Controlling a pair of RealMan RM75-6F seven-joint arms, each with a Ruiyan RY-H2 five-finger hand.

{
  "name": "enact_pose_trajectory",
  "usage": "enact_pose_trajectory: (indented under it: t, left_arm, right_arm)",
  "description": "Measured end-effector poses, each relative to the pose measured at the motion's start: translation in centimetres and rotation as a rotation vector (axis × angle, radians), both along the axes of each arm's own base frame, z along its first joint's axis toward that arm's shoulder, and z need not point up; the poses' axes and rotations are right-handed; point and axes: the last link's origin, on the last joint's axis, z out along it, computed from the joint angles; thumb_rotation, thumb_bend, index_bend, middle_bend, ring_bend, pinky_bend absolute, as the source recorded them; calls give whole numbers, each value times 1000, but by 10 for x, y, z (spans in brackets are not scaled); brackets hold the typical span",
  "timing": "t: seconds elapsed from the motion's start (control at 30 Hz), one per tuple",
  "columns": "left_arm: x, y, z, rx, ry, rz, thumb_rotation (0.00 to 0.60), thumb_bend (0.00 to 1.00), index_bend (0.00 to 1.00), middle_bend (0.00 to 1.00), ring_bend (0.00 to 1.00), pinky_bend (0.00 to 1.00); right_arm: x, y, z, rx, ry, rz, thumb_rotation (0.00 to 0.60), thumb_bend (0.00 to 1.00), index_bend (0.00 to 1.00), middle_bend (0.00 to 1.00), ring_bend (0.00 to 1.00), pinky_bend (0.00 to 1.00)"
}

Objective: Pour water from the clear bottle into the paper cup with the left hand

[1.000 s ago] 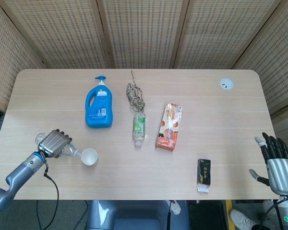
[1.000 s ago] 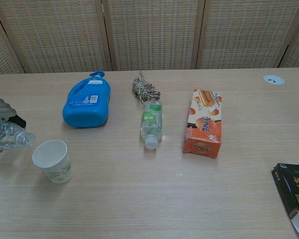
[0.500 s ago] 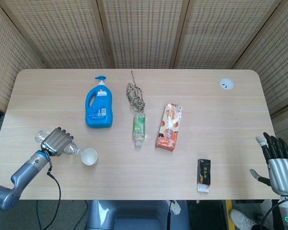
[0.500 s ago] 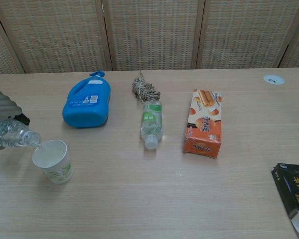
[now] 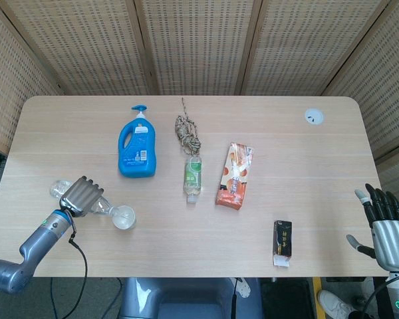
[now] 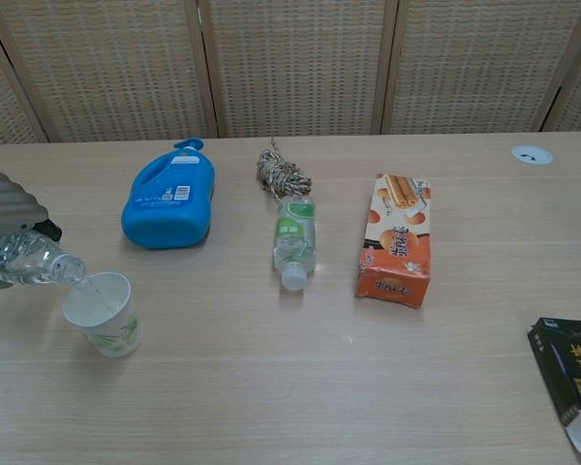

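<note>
We see the left robot hand (image 5: 82, 195) clamped on the clear bottle (image 6: 29, 262), body half-hidden, mouth over the paper cup (image 6: 103, 313). Right robot hand (image 5: 384, 226) spread, empty.

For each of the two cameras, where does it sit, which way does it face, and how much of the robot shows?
Head view: high above the near edge, looking steeply down on the whole table; shows the left hand gripping the clear bottle, and the right hand off the table.
Chest view: low at the near edge, looking across toward the wicker screens; only the left hand shows.
Shared: bottle mouth over the paper cup.
</note>
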Motion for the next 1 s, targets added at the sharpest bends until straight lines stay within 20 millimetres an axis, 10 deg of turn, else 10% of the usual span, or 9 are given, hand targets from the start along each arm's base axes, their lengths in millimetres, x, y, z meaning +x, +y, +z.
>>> enact_pose_trajectory:
  t: [0.57,1.0]
  left_arm:
    - [-15,-1,9,-4,-260,132,600,472,704,501,416,491]
    - [-29,19,27,94,-808,366,600,473,704,502,416,489]
  right_arm:
    - [0,0,-2,4,6,-3,600,0,70,0,0,0]
    - [2,0,-5,16,12,-4,600,0,70,0,0,0]
